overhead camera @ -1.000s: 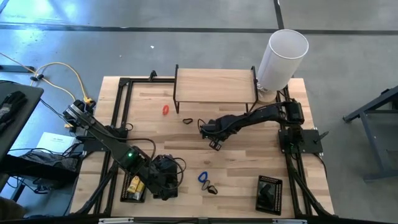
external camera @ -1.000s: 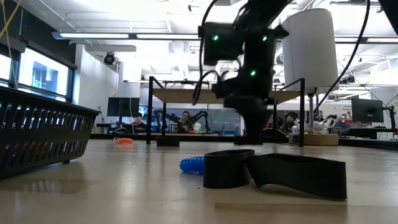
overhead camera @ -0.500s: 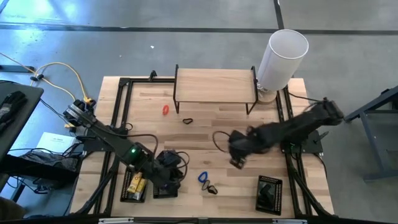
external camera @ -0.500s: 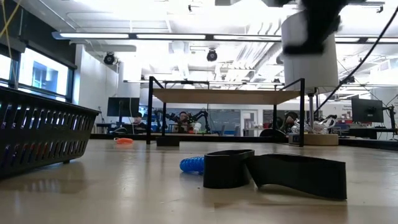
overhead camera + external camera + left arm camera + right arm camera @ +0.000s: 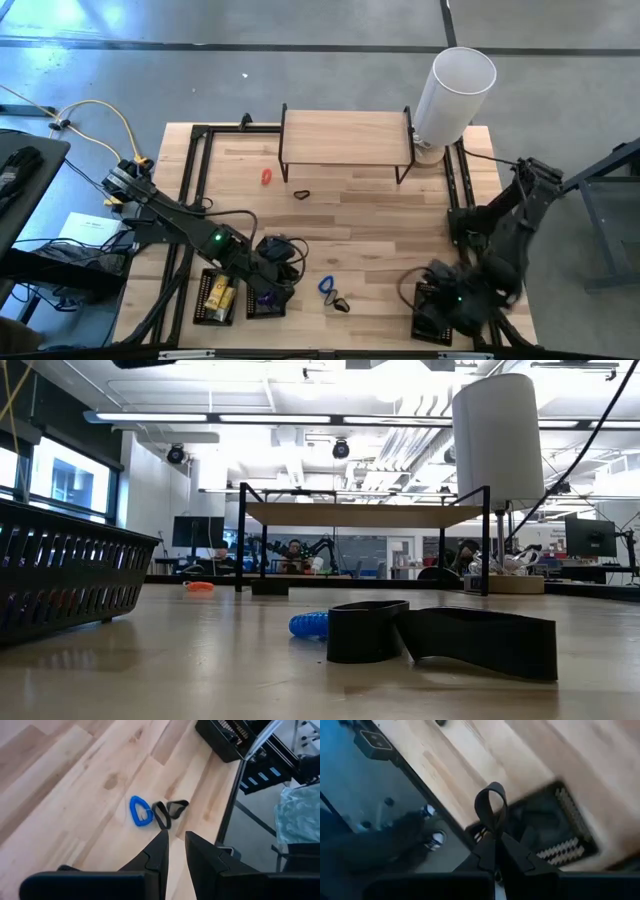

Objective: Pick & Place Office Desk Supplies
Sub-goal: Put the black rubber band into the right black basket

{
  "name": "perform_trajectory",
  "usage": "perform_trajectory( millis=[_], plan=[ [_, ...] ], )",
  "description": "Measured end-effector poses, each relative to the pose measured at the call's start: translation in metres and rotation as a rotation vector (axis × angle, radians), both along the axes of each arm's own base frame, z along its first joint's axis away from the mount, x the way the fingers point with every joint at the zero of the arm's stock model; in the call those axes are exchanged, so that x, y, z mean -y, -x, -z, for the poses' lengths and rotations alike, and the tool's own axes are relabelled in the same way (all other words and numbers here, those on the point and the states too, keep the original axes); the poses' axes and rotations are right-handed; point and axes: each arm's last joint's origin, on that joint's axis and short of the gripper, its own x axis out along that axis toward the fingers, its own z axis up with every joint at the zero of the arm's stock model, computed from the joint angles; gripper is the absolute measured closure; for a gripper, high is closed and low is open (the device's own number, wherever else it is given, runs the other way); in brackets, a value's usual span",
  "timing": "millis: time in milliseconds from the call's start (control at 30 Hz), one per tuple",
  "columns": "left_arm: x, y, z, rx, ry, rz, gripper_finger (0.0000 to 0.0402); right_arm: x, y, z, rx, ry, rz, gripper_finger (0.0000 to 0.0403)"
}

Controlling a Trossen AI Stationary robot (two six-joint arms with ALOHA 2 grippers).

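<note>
My right gripper (image 5: 494, 839) is shut on a thin black loop (image 5: 491, 802) and hangs over the black mesh tray (image 5: 433, 312) at the near right; the same tray (image 5: 559, 832) shows below the loop. My left gripper (image 5: 176, 845) hovers near the left tray (image 5: 214, 298), its fingers a narrow gap apart with nothing between them. Ahead of it a blue loop (image 5: 140, 812) and a black loop (image 5: 170, 811) lie flat on the table. An orange loop (image 5: 267, 176) and another black loop (image 5: 301, 194) lie near the shelf. My right gripper pinches the black loop by its lower end (image 5: 493, 831) between the two fingertips. The fingers slant steeply down. The rest of the loop sticks out beyond the tips as an open ring, lifted clear above the right tray.
A low wooden shelf (image 5: 346, 138) on black legs stands at the far middle, a tall white cylinder (image 5: 455, 90) at the far right. The left tray holds yellow packets (image 5: 218, 296). Black frame rails (image 5: 463, 215) run along both table sides. Bare wood lies between the trays.
My right gripper has swung fast from the table's middle toward the near right corner, rising and turning, with the black loop still in its fingers; it now hangs over the right tray and has left the low view. My left gripper has crept slightly toward the right.
</note>
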Motion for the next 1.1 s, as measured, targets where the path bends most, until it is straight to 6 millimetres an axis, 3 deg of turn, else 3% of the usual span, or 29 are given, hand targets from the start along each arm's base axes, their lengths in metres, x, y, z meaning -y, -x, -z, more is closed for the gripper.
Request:
perform_trajectory(
  millis=[133,267,467,700,867,1100],
  plan=[
    [-0.011,-0.006,-0.001,0.002,-0.033,0.003,0.0341,-0.023,0.023,0.009,-0.012,-0.024,0.14,0.0399],
    [-0.028,-0.012,-0.001,-0.007,-0.075,-0.007,0.0341,-0.045,0.033,0.028,-0.073,-0.04,0.263,0.0399],
    [-0.06,-0.012,0.003,-0.111,-0.141,-0.069,0.0341,-0.069,0.03,0.058,-0.194,-0.038,0.3,0.0399],
    [-0.09,-0.013,0.005,-0.203,-0.151,-0.085,0.0341,-0.073,0.016,0.08,-0.237,0.015,0.348,0.039],
    [-0.1,-0.013,0.007,-0.243,-0.122,-0.036,0.0341,-0.072,0.011,0.085,-0.259,0.035,0.335,0.0344],
    [-0.106,-0.007,0.012,-0.337,-0.156,-0.018,0.0341,-0.066,0.007,0.085,-0.27,0.074,0.372,0.0231]
  ],
)
